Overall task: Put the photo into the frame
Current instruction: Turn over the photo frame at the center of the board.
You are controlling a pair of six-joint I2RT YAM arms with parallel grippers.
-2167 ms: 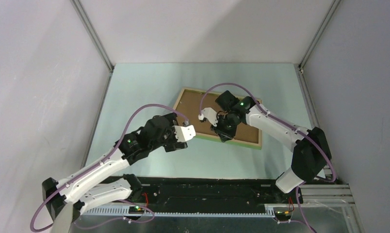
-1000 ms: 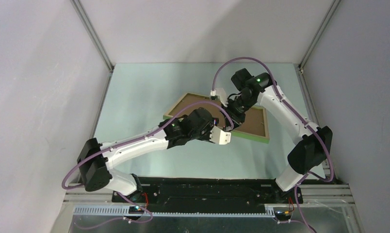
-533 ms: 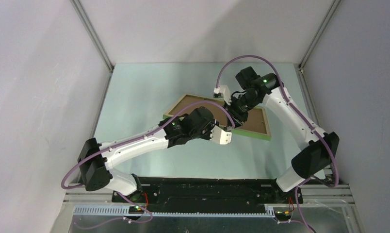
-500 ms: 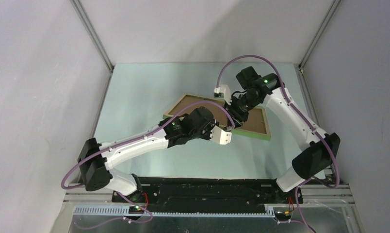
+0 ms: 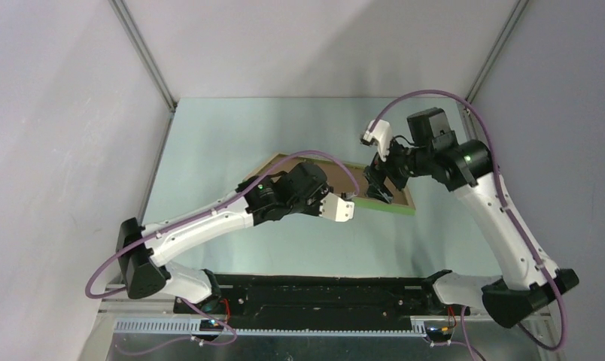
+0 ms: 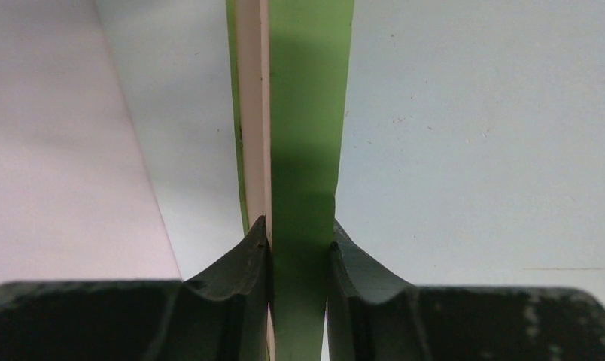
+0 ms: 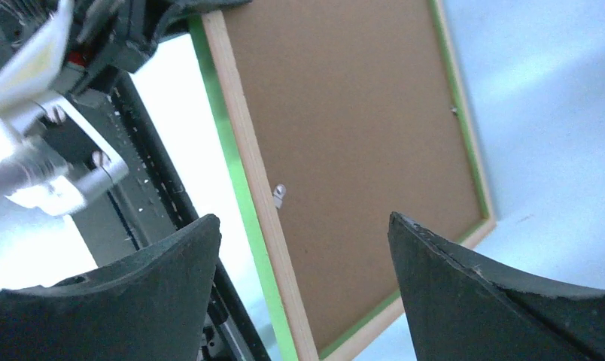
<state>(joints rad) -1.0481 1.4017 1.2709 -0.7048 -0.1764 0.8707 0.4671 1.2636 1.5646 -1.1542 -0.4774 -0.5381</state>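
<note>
Now the left gripper (image 6: pixel 298 235) was clamped on the near edge of the frame (image 6: pixel 307 113), one finger against the pale wood side and the other against the green. In the top view the frame sat at the middle of the picture, above the pale table (image 5: pixel 209 135), with its brown backing board (image 7: pixel 345 150) facing up. The right gripper (image 7: pixel 299 226) hung over the frame's right part, its jaws wide apart and holding nothing.
</note>
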